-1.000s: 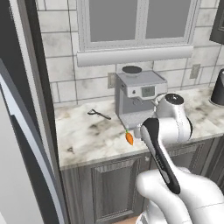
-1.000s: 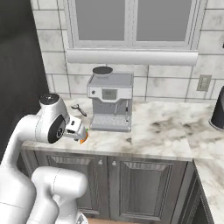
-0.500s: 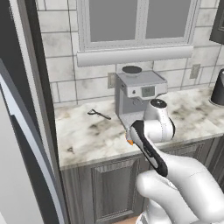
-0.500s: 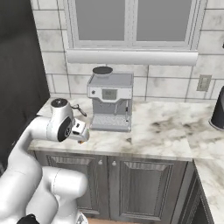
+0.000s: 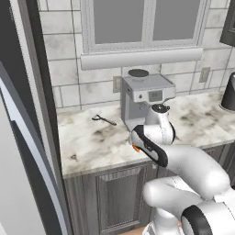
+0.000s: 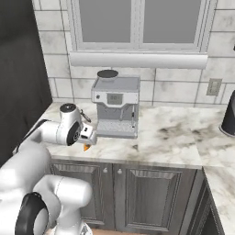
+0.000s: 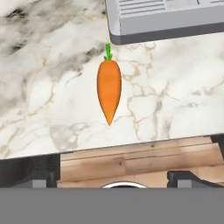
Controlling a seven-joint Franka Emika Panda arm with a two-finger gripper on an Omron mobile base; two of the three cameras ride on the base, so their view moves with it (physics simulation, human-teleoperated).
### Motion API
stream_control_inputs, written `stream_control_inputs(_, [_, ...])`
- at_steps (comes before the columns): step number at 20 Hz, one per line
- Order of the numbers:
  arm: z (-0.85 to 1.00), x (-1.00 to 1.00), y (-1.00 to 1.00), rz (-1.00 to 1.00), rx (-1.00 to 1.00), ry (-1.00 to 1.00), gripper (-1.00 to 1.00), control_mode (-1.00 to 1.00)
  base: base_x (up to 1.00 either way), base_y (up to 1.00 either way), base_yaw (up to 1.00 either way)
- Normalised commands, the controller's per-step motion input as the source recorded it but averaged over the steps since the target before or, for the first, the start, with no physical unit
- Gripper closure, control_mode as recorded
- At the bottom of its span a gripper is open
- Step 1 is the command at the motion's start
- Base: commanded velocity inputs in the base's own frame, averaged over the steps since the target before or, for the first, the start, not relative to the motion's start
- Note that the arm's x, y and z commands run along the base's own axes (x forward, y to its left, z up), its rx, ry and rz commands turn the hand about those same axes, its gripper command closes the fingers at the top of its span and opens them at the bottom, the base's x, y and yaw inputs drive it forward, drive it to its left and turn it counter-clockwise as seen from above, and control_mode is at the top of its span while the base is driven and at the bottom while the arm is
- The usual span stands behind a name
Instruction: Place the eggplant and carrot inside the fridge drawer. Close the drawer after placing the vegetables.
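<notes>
The carrot [image 7: 108, 89] lies on the marble counter just in front of the coffee machine, with its green stem toward the machine and its tip toward the counter edge. My gripper [image 7: 113, 178] hangs above it, open, its two dark fingertips [image 7: 39, 178] spread wide with nothing between them. From the base views the hand [image 5: 139, 141] covers most of the carrot, leaving a sliver of orange [image 6: 86, 147] below the hand [image 6: 88, 137]. The eggplant and the fridge drawer are out of view.
A grey coffee machine [image 5: 147, 98] stands behind the carrot. A thin metal utensil [image 5: 104, 120] lies to its left. A dark kettle [image 6: 229, 112] stands at far right. The black fridge [image 6: 23, 69] and its open door [image 5: 18, 160] rise on the left. The counter's front edge [image 7: 131, 146] is close.
The arm has swung left and down over the carrot, which now sits under the hand. The jaws have stayed wide apart.
</notes>
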Motion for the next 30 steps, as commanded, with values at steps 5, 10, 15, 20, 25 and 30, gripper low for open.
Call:
stream_control_inputs(5, [-0.30, 0.47, 0.00, 0.00, 0.00, 0.03, -1.00, -1.00, 0.00, 0.00, 0.00])
stream_control_inputs(10, [-0.38, 0.43, 0.00, 0.00, 0.00, 0.03, -1.00, -1.00, 0.00, 0.00, 0.00])
stream_control_inputs(15, [-0.36, 0.28, 0.01, 0.00, 0.00, 0.00, -1.00, -1.00, 0.00, 0.00, 0.00])
stream_control_inputs(20, [-0.30, 0.25, 0.08, 0.00, 0.00, 0.00, -1.00, -1.00, 0.00, 0.00, 0.00])
stream_control_inputs(25, [-0.29, 0.12, 0.13, 0.00, 0.00, 0.00, -1.00, -1.00, 0.00, 0.00, 0.00])
stream_control_inputs(30, [-0.24, 0.17, 0.14, 0.00, 0.00, 0.00, -1.00, -1.00, 0.00, 0.00, 0.00])
